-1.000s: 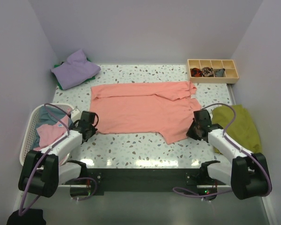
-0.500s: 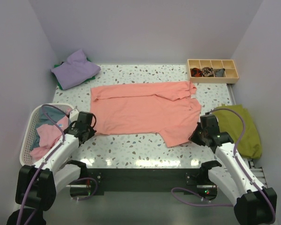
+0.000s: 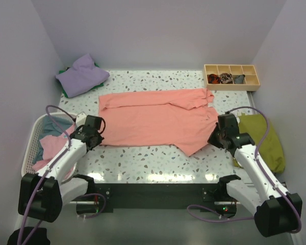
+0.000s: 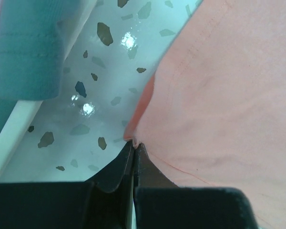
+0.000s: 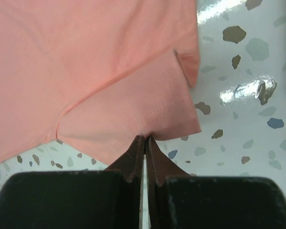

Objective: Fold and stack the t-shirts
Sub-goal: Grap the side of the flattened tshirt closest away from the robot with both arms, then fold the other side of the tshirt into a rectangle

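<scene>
Top external view: the speckled table (image 3: 143, 159) carries a salmon-pink shirt (image 3: 153, 120) spread flat across its middle. A white basket (image 3: 30, 148) of clothes sits at the near left, a green shirt (image 3: 262, 138) lies at the right edge, and a lavender shirt (image 3: 81, 76) is in the far left corner. The left claw (image 4: 133, 143) is pinched tight on the salmon-pink shirt's near left corner; the right claw (image 5: 145, 138) nips its near right sleeve hem, seemingly with cloth between the tips

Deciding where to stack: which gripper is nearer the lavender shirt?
Left. The left gripper pinches the salmon shirt at its near-left corner, on the same side as the lavender shirt; the right gripper pinches its right edge, on the opposite side.
</scene>
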### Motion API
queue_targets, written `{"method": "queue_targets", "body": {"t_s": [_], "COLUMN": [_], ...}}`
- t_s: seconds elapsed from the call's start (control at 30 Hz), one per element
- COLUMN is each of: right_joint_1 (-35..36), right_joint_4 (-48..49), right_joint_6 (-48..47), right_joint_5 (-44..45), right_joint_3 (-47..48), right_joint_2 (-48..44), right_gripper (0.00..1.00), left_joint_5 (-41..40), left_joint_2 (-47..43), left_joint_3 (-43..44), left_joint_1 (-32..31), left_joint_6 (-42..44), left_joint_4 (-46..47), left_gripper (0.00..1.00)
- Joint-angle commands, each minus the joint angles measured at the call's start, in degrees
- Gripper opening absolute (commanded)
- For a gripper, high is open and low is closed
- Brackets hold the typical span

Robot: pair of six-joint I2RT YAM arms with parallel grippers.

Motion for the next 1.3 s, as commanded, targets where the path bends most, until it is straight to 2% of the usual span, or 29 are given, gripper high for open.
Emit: {"method": "queue_targets", "body": {"t_s": [0.0,0.17,0.9,1.07,1.27], "right_joint_1": [-0.01,-0.37,-3.00,-4.41,-5.46], "right_joint_4": [4.48,7.72,17.31,18.55,19.69], "right_joint_6": [-1.89,-3.30,-7.51,-8.75,-9.27], "right_joint_5": [3.06,3.32,3.75,3.32,2.01], "right_joint_3": [4.63,7.97,26.86,31.34,37.41], "right_joint_2": [4.06,10.47,39.57,44.75,50.47], "right_gripper": [0.00,0.00,0.00,0.00,0.00], "left_joint_5": [-3.26,-6.07,-4.75,-3.18,-3.26], "left_joint_2": [3.80,8.37,33.85,36.24,38.26], "left_joint_3": [5.45,10.28,24.70,27.96,29.28], "left_joint_1": [0.25,0.43,4.73,5.09,5.09], "left_joint_6": [3.13,5.16,8.06,9.11,10.26], "left_joint_4": [1.71,2.76,11.73,12.86,13.40], "left_gripper": [0.00,0.01,0.02,0.02,0.07]}}
